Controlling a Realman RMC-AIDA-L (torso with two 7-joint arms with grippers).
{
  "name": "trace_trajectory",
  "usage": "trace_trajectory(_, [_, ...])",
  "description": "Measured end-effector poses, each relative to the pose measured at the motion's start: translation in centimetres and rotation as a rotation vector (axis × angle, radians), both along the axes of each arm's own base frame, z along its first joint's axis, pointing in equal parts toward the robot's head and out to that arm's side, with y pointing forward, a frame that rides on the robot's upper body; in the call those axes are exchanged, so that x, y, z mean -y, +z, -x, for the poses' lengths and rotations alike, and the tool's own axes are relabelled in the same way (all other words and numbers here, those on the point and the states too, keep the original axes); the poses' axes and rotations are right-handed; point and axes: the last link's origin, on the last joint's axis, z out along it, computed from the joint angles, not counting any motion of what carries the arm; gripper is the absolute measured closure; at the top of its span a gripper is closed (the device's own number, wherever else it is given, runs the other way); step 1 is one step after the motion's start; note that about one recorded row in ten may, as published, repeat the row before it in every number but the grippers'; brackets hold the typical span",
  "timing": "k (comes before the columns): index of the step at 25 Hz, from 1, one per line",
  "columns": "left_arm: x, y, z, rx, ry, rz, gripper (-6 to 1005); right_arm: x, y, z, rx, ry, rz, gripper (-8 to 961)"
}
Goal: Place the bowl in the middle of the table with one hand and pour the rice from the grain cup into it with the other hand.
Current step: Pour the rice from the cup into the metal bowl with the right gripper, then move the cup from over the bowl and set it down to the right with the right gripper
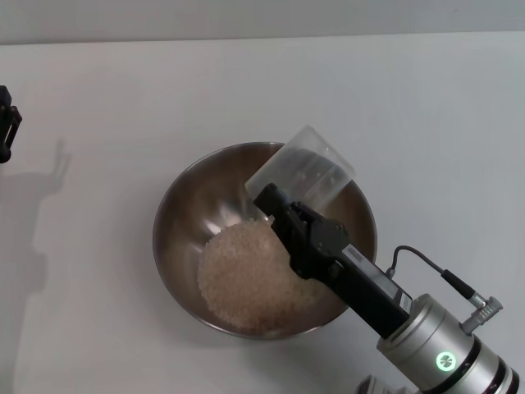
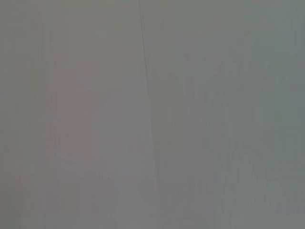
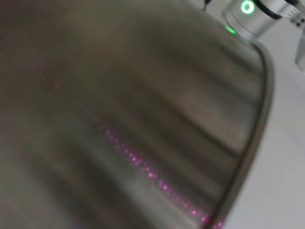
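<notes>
The steel bowl (image 1: 189, 213) rests on the white table (image 1: 98, 312) near its middle, with a pale heap of rice (image 1: 246, 279) in its bottom. Over the bowl's far right side hangs the clear grain cup (image 1: 305, 167), tipped with its mouth down toward the rice and looking empty. My right gripper (image 1: 279, 205) reaches in from the lower right and is shut on the cup. The right wrist view is filled by the bowl's brushed inner wall (image 3: 143, 105) and rim. At the far left edge, only a black part of my left gripper (image 1: 6, 123) shows, well away from the bowl.
Bare white table (image 1: 426, 107) surrounds the bowl on all sides. The left arm casts a shadow on the table at the left. The left wrist view holds only a plain grey surface.
</notes>
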Motion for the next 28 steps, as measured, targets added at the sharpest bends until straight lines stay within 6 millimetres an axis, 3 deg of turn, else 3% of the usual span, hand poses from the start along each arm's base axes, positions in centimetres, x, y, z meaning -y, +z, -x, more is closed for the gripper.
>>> trace_trajectory(8, [0.0,0.0,-0.1,0.002,-0.002,-0.001,152,-0.7,-0.4,-0.7,0.149,0.046,-0.071,948])
trace_trajectory(21, [-0.1,-0.2,-0.2,0.002,-0.009,0.006,152,-0.6,-0.3,-0.3,0.109,0.033,-0.057,949])
trace_trajectory(24, [-0.1,-0.2,-0.3,0.002,-0.01,0.006,152,-0.7,0.0,0.1,0.037,0.005,-0.036,949])
trace_trajectory(26, [-0.1,-0.2,-0.3,0.002,-0.011,0.006,152,-1.0,0.9,0.7,-0.145,-0.059,0.026,948])
trace_trajectory(27, [-0.1,-0.2,-0.3,0.002,-0.011,0.006,152,-1.0,0.9,0.7,-0.145,-0.059,0.026,948])
trace_trajectory(28, [-0.1,-0.2,-0.3,0.002,-0.01,0.006,152,-1.1,1.5,1.0,-0.284,-0.1,0.078,948])
